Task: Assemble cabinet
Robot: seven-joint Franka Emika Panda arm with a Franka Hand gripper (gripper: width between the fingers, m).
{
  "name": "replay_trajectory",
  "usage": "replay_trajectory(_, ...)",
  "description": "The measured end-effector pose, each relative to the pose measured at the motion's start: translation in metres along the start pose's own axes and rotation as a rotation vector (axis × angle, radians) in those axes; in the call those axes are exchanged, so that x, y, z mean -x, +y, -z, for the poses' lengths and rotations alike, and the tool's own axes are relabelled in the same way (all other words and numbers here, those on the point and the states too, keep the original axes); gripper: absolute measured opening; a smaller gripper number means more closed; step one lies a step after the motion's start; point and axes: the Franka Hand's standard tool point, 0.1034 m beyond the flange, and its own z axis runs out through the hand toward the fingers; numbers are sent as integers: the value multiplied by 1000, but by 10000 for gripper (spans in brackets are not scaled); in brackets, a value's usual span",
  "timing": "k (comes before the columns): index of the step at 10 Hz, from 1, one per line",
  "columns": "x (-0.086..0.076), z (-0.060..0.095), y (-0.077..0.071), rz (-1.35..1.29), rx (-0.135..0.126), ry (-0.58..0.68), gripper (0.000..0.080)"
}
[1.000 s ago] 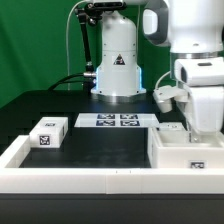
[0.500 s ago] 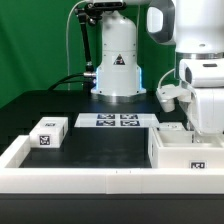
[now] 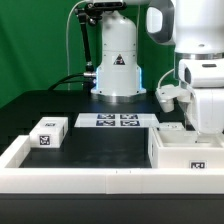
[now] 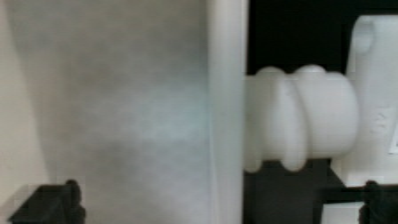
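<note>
The end effector (image 4: 205,200) hangs close over the cabinet (image 3: 186,150) at the counter's (image 3: 110,150) edge on the exterior view's right, its dark fingers (image 4: 54,200) standing wide apart.

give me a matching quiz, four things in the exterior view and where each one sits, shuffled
Things:
1. small piece
2. marker board
3. cabinet body
4. arm base

Places:
a. exterior view's right, near front
b. rear centre, standing tall
c. exterior view's left
d. centre, lying flat

Pairs: 1-c, 2-d, 3-a, 4-b
</note>
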Motion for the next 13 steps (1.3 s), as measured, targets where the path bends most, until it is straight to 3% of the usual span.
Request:
replay_trajectory(2,0,1,-1,-2,1,0,797)
replay_trajectory(4,0,27,-17,-5,16,-10,797)
replay_trajectory(5,-1,31,-20,-11,19,-11,797)
replay_trajectory(7,-14,50,-36,-67,35,-10,797)
replay_trajectory(8,-20,52,-43,-75,51,0,797)
replay_trajectory(13,-17,49,-44,-79,45,-1,797)
